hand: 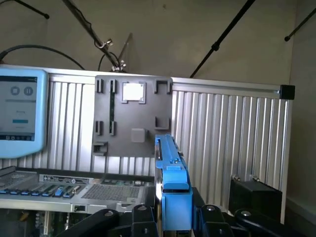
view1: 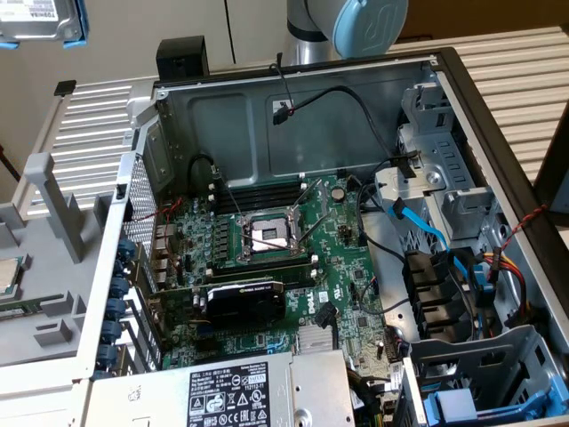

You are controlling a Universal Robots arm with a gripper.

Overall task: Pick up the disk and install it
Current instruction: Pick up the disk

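A: Where's the disk [view1: 36, 20]?

B: In the exterior view it is up in the corner on that view's left, well apart from the open case [view1: 240, 124]. Its silver face and white label are cut by the frame edge, with a blue rail along one side.

A: And the grip?

B: The wrist view settles that. There the disk [hand: 170, 177] stands edge-on, blue rail toward the camera. The hand [hand: 173, 219] is closed on it, with black fingers [hand: 140, 219] on either flat side.

A: What else does the wrist view give?

B: Beyond the disk, a grey tray [hand: 123, 118] lies on the ribbed worktop [hand: 227, 128], with a square chip [hand: 133, 92] in one of its pockets. A lit screen [hand: 17, 113] is beside the tray, a black box [hand: 254, 195] is on the other side, and a corner of the case [hand: 59, 190] is nearer the camera.

A: And the exterior view?

B: It looks into the case.
- On the board [view1: 347, 267] are an open socket [view1: 267, 236] and a black card [view1: 244, 302].
- The power supply [view1: 258, 391] sits at the near edge.
- Grey drive bays [view1: 444, 187] are on that view's right, with a blue cable [view1: 418, 227] running past them.
- The tray [view1: 53, 302] lies outside the case on that view's left, its chip [view1: 7, 276] at the frame edge.
- Part of the arm [view1: 356, 22] hangs above the rear wall.
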